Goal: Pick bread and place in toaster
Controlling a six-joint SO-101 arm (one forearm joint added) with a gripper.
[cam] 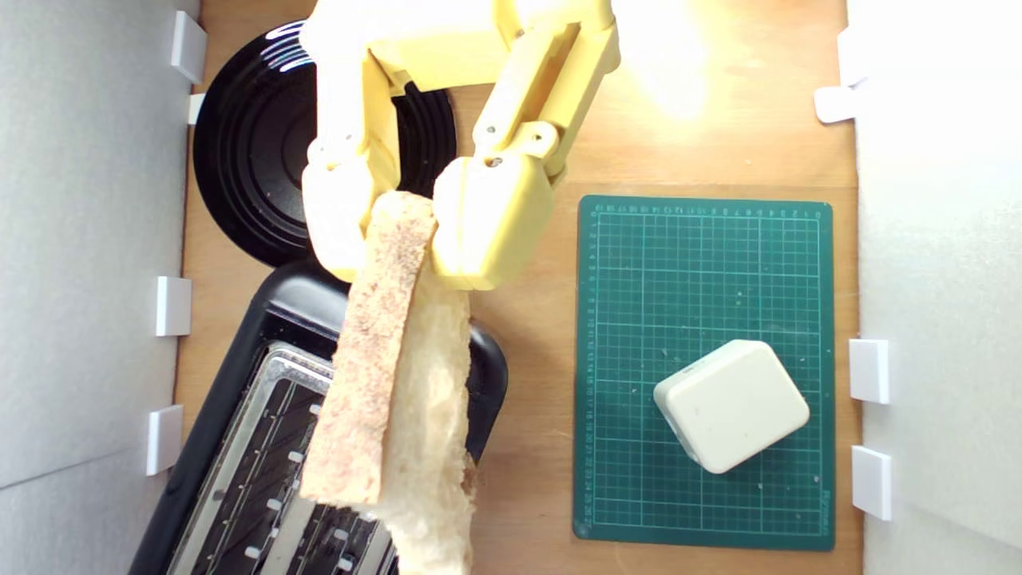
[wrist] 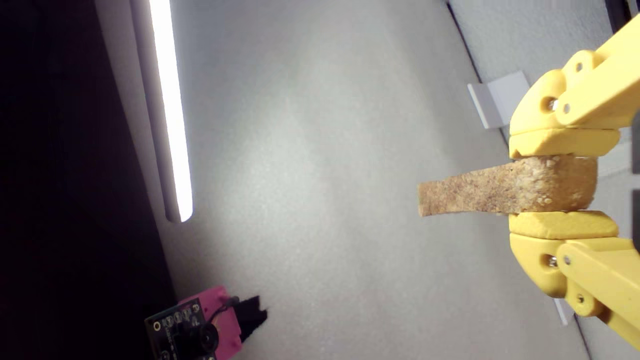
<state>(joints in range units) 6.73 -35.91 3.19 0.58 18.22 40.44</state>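
The gripper [cam: 403,231] held the bread [cam: 391,383] pinched between its two yellow pads, the jaws closed onto one narrow end of the slice so that most of it hung out past the fingertips. In the wrist view the same grip showed plainly: the bread [wrist: 500,192] was clamped at its thicker end, crust edge facing the camera, the thin end jutting free beyond the gripper [wrist: 555,185]. Holding it by an end and on edge made sense for this job, since a slice has to enter a slot narrow side first and the pads must stay clear of the opening.

The toaster [cam: 239,447] lay beyond the jaws, under the free end of the bread, its silver top and two slots partly hidden by the slice. The bread appeared lifted above it rather than in a slot, though the height could not be read for sure from overhead. It ran roughly along the slots, but whether it was lined up over one of them could not be told.

Behind the jaws, on the arm's side, sat the black plate [cam: 247,152]. Well off to one side of the jaws, at the exterior view's right, the green mat [cam: 703,239] carried the white block [cam: 730,403], apart from the action.

By my reading, the pick was done and the lowering into a slot was not.
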